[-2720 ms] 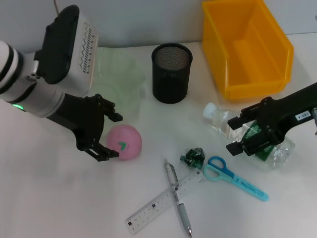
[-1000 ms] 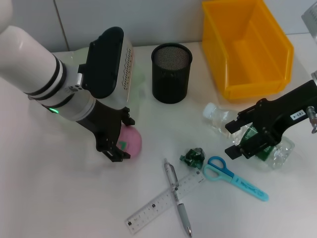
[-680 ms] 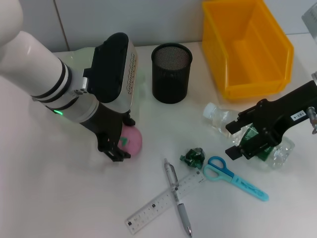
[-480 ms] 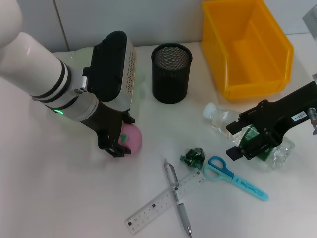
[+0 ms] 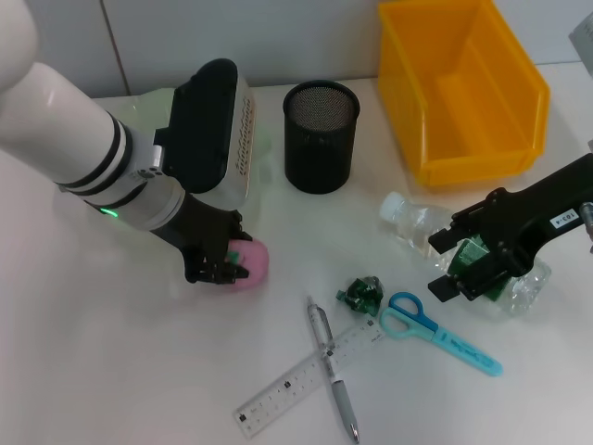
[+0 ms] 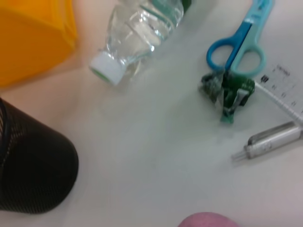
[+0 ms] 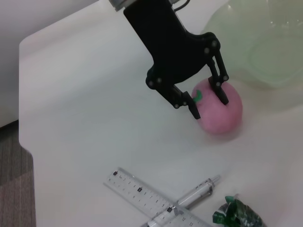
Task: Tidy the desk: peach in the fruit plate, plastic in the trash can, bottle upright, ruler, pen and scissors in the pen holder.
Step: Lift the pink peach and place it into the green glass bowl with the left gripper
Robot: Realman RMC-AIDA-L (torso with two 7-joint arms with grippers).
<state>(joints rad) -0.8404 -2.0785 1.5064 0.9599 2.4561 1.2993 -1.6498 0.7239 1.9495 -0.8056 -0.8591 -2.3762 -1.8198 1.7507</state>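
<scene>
- The peach [image 5: 248,264] sits on the desk [image 5: 111,371], just in front of the fruit plate [image 7: 265,52] and off to the left of the pen holder [image 5: 321,135]. The left gripper [image 5: 222,264] is down over it, fingers [image 7: 219,92] on either side and drawn in against the fuzz, so I'd call that a grip on the peach, though it's not lifted yet.
- What the next move hangs on: the plate lies right behind the peach, mostly hidden under the left arm from the head view, so it's a short hop back. The left arm is clearly the closer one.
- The right gripper [image 5: 463,255] is on the far side of the pen holder, jaws open above the bottle [image 5: 417,227]. It lies flat with its cap pointing back toward the pen holder. That gripper isn't closed.
- Count: one peach, one plate, one bottle, one pen holder, one trash can [image 5: 459,88], one crumpled green plastic scrap [image 5: 363,291], one scissors [image 5: 435,332], one pen [image 5: 332,371] crossing one ruler [image 5: 301,375].
</scene>
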